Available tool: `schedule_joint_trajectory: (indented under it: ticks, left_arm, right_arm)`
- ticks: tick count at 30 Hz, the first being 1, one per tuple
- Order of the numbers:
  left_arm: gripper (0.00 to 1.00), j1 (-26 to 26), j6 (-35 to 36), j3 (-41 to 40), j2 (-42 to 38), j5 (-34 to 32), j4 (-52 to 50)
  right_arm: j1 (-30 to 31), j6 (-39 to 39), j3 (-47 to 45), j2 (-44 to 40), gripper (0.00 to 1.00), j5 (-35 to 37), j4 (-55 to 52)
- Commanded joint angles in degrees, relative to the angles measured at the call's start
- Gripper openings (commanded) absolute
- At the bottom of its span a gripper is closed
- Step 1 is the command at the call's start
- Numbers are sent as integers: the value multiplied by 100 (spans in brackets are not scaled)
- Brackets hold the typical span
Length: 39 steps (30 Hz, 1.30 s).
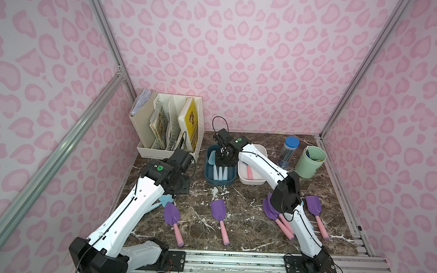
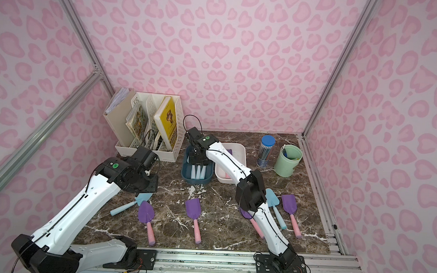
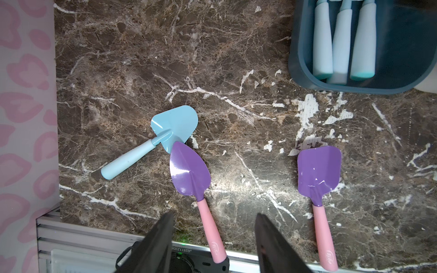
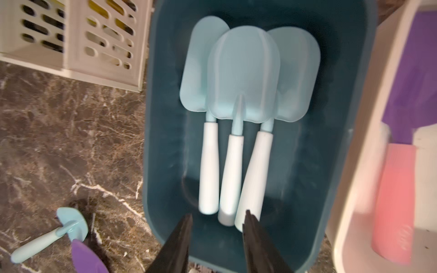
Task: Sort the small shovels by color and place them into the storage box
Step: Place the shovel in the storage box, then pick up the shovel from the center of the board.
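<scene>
Three light blue shovels (image 4: 241,78) lie side by side in the dark blue storage box (image 1: 207,173), blades toward the back. My right gripper (image 4: 218,213) hangs over their handle ends, open and empty. The white box (image 1: 251,181) beside it holds a purple shovel with a pink handle (image 4: 397,189). My left gripper (image 3: 214,214) hovers open above the table's front left. Below it lie a light blue shovel (image 3: 165,127) and two purple shovels (image 3: 189,170) (image 3: 318,170). More purple shovels (image 1: 314,205) and a light blue one (image 2: 272,197) lie by the right arm, partly hidden by it.
A cream file rack with books (image 1: 169,129) stands at the back left. At the back right are a clear pencil tube with a blue cap (image 1: 288,152) and a green cup (image 1: 311,161). An aluminium rail (image 1: 231,258) runs along the front edge.
</scene>
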Motion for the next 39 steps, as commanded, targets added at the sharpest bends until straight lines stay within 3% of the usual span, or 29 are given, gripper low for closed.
schedule_joint_trajectory:
  ticks: [1,10,17,27,39]
  left_arm:
    - [60,-1,-76,65,30,-73,-267]
    - [59,-1,-491,-56,81,-338,-658]
    - [59,3,-1138,-632,-13,-286,-826]
    - [63,-25,-2066,-1947,-644,453,-361]
    - [66,-434,-3016,-2981,-992,688,406]
  right_arm:
    - [30,-70,-204,-366,42,241,37]
    - [131,-122,-2138,-1916,43,530,718]
    - [63,-63,-3697,-2918,43,674,1156]
    - [32,-43,-4834,-3819,43,778,1405]
    - [49,139,-6294,-4954,43,786,1708]
